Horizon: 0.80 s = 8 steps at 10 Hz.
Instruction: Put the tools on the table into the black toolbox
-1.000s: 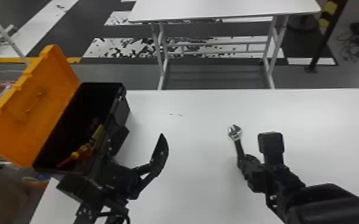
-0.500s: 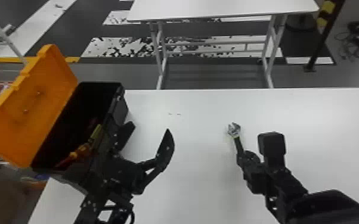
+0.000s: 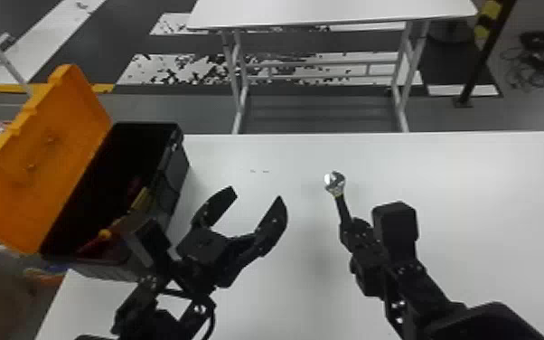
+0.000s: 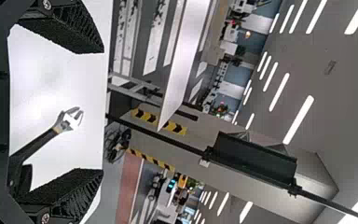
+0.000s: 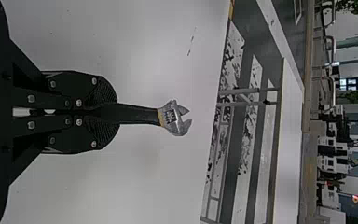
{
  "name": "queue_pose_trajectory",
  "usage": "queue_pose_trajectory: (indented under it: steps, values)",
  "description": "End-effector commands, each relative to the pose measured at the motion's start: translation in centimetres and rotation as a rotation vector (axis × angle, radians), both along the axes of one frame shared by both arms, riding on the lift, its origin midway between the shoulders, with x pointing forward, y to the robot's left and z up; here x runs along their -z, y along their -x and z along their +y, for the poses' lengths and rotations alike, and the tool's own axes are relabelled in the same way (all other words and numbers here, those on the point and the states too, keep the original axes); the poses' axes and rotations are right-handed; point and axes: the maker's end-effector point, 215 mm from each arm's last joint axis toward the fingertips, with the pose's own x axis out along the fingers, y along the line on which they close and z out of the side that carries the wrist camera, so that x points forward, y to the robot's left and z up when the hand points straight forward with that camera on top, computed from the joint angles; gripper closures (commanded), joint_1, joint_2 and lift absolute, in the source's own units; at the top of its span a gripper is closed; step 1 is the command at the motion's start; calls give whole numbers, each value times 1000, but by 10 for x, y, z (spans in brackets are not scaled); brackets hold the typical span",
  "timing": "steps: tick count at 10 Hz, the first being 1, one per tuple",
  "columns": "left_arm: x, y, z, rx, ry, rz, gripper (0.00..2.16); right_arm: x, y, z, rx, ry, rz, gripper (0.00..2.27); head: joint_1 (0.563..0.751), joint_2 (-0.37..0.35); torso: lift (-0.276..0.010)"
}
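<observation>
My left gripper point(image 3: 257, 203) stands open over the table point(image 3: 488, 181), between the black toolbox point(image 3: 171, 181) and the wrench point(image 3: 340, 205). In the left wrist view the left gripper point(image 4: 100, 111) has its fingers wide apart, and the wrench point(image 4: 42, 138) shows beyond them. My right gripper point(image 3: 345, 224) is shut on the wrench's dark handle, its silver head pointing away. The right wrist view has the right gripper point(image 5: 116, 113) closed around the handle of the wrench point(image 5: 142, 115). Inside the toolbox lie a yellow tool point(image 3: 139, 199) and a red-and-orange one point(image 3: 104, 235), partly hidden.
The toolbox's orange lid point(image 3: 54, 149) is swung open to the left. A second white table point(image 3: 330, 11) stands beyond the far edge of the work table. Dark cables point(image 3: 540, 74) lie on the floor at the back right.
The left gripper has moved right, away from the toolbox, and now shows both its fingers over the table. The right gripper and the wrench have moved up.
</observation>
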Motion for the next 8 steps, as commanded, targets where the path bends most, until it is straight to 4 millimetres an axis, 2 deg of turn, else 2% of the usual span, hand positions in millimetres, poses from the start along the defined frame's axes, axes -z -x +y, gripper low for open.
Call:
queue_pose_trajectory:
  steps: [1, 2, 3, 5, 7, 8]
  values:
    - [9, 1, -13, 42, 37, 63, 83, -18, 7, 13, -12, -30, -42, 2229, 695, 105, -75]
    - [7, -1, -17, 54, 48, 66, 83, -27, 16, 19, -31, -33, -60, 2229, 695, 101, -75]
    - [19, -1, -24, 84, 72, 135, 83, -37, 23, 22, -39, -44, -78, 2229, 695, 103, -75]
    - [22, -6, -38, 151, 149, 233, 87, -59, 41, 35, -81, -50, -128, 2229, 695, 103, -75]
    - [13, -14, -38, 164, 180, 240, 87, -71, 54, 47, -118, -52, -153, 2229, 695, 106, -75]
    - [16, -15, -42, 187, 185, 271, 87, -78, 61, 53, -135, -57, -170, 2229, 695, 116, -75]
